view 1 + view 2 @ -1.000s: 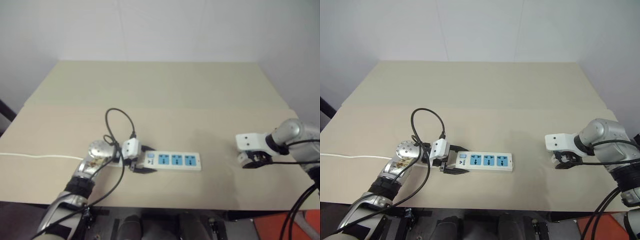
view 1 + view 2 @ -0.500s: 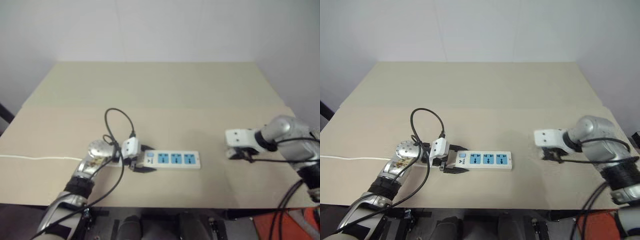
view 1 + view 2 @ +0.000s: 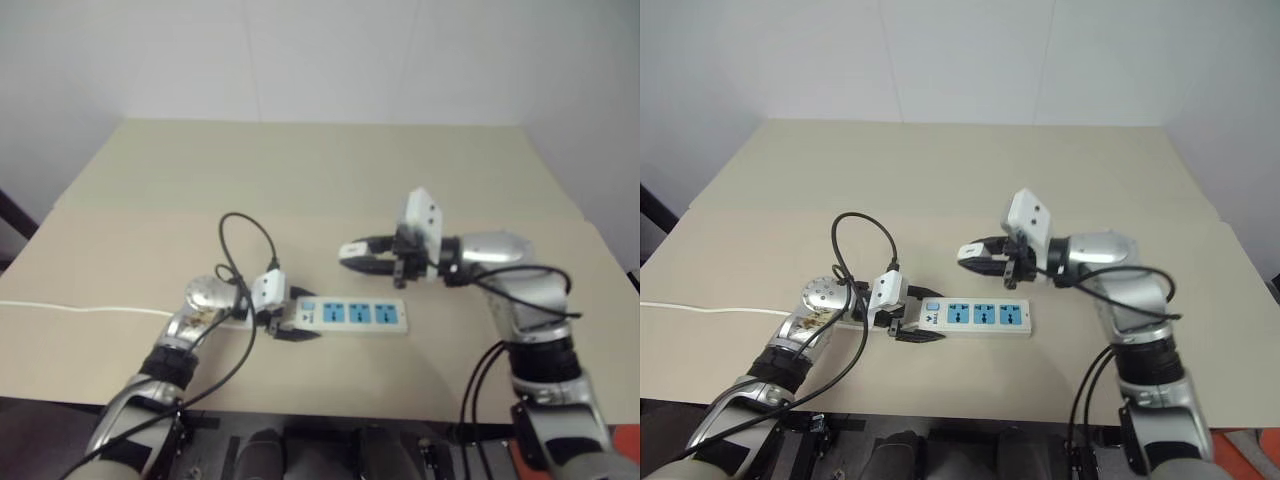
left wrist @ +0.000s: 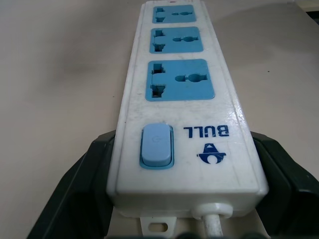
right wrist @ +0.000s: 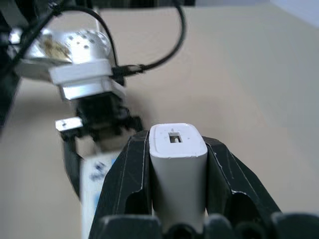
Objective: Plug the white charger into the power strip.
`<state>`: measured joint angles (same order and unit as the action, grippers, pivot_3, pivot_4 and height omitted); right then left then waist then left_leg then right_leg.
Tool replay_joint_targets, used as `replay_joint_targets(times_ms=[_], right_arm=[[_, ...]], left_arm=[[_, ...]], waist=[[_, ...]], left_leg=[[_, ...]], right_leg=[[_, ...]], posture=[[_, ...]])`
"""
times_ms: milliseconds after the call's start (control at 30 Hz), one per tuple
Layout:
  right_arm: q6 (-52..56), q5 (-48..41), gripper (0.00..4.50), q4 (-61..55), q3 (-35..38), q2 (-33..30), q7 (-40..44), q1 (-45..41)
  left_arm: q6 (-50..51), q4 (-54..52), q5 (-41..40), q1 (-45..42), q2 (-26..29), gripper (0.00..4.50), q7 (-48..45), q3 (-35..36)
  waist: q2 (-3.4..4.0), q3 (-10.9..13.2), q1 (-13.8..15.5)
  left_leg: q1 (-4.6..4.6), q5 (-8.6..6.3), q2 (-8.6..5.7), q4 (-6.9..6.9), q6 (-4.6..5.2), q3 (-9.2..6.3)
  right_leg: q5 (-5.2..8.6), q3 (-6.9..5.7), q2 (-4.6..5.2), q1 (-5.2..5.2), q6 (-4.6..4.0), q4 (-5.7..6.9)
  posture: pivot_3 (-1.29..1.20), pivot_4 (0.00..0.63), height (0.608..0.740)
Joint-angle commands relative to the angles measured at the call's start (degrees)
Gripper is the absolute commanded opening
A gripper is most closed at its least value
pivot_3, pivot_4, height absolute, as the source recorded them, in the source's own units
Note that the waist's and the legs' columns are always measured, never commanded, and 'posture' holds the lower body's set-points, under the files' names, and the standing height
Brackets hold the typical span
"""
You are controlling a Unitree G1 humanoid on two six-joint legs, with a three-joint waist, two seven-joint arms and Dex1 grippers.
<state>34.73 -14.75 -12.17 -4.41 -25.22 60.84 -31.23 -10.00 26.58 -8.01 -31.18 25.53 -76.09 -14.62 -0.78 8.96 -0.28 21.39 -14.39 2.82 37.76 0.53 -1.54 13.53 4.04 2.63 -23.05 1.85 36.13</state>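
The power strip point(image 3: 976, 316) lies flat near the table's front edge, showing three blue socket faces point(image 4: 179, 79) and a blue switch point(image 4: 156, 146). My left gripper point(image 3: 908, 326) is shut on its switch end, a black finger point(image 4: 83, 175) on each side. My right gripper point(image 3: 974, 255) hovers above and just behind the strip, pointing left, apart from it. It is shut on the white charger point(image 5: 177, 164), whose flat end with a small slot faces the wrist camera. The sockets are unoccupied.
The beige table point(image 3: 940, 170) reaches back to a white wall. The strip's thin white cord point(image 3: 700, 308) runs off the left edge. A black cable loop point(image 3: 858, 232) arches over my left wrist. The near table edge is close below the strip.
My right arm has swung in from the table's right side, risen and turned to point left over the strip. The left gripper and strip have stayed put.
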Motion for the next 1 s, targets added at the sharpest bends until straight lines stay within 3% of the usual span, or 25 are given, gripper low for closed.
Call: replay_joint_targets(times_ms=[33, 333, 1000], right_arm=[[-3.89, -1.22, 1.15, -2.77, -1.89, 2.3, -2.76, 2.01], [-7.25, -3.49, 1.15, 0.53, -3.7, 7.78, -5.53, 3.76], [-14.22, -2.86, 1.15, 8.55, -5.8, 7.67, -5.92, 3.93]], left_arm=[[-0.11, 0.67, 1.29, -0.79, 0.8, 3.31, 0.28, -0.11], [-0.02, 1.0, 1.4, -1.42, 1.28, 3.31, -0.54, -0.35], [-0.46, 2.08, 1.25, -2.62, 1.46, 3.31, -1.59, -0.16]], waist=[[0.01, 0.0, -0.19], [0.01, 0.0, -0.57], [0.0, 0.0, -0.74]], left_leg=[[-0.03, 0.0, 0.01, 0.0, 0.0, -0.01], [-0.05, 0.0, 0.01, -0.02, 0.0, -0.01], [-0.02, -0.01, 0.01, -0.03, 0.01, -0.01]], right_leg=[[0.0, -0.01, -0.01, 0.01, 0.0, 0.0], [0.01, -0.01, -0.02, 0.0, 0.0, 0.01], [0.01, 0.0, -0.03, -0.02, 0.0, -0.01]], posture=[[0.0, 0.15, 0.74], [0.0, 0.15, 0.74], [0.0, 0.15, 0.74]])
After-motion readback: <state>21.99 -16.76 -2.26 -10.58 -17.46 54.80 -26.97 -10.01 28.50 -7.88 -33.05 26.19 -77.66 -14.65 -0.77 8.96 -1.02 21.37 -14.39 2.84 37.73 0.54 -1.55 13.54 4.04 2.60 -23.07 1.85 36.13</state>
